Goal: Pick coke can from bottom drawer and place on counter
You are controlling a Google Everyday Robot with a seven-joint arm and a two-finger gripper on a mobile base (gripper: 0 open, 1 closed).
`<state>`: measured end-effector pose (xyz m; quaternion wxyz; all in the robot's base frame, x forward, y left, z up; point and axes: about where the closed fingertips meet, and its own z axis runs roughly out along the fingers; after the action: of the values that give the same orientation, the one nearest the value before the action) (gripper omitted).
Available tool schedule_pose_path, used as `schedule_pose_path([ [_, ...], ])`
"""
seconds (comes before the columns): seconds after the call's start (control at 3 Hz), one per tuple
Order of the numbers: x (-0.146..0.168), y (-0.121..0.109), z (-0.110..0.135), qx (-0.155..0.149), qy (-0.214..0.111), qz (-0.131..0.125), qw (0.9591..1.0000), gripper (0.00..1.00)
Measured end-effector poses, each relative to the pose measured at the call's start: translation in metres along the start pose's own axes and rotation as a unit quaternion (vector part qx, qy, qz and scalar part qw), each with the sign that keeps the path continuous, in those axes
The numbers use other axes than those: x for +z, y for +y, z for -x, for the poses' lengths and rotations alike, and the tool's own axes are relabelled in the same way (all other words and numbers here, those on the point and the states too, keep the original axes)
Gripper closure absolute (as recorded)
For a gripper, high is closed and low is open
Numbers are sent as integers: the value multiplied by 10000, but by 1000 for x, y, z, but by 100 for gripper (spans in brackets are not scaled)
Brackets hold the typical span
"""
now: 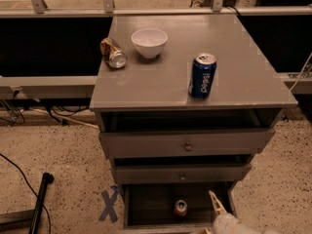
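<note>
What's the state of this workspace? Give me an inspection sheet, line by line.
Surface: counter, grey and matte, carrying three items.
Job's things: coke can upright inside the open bottom drawer; not yet on the counter.
Clutter: blue Pepsi can upright; white bowl; dented can on its side, left of the bowl.
Grippers: tool at the drawer's right side, right of the coke can, apart from it.
Cables: black cable on the floor at left.
Surroundings: speckled floor, blue X tape mark, black pole.
</note>
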<state>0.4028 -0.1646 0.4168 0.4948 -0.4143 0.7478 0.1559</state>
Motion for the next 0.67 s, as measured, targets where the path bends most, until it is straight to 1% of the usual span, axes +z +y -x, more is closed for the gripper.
schedule_pose_path([
  [0.33, 0, 0, 0, 0, 3, -7, 10000, 0],
  [0.67, 12, -2, -11, -68, 165, -213, 9996, 0],
])
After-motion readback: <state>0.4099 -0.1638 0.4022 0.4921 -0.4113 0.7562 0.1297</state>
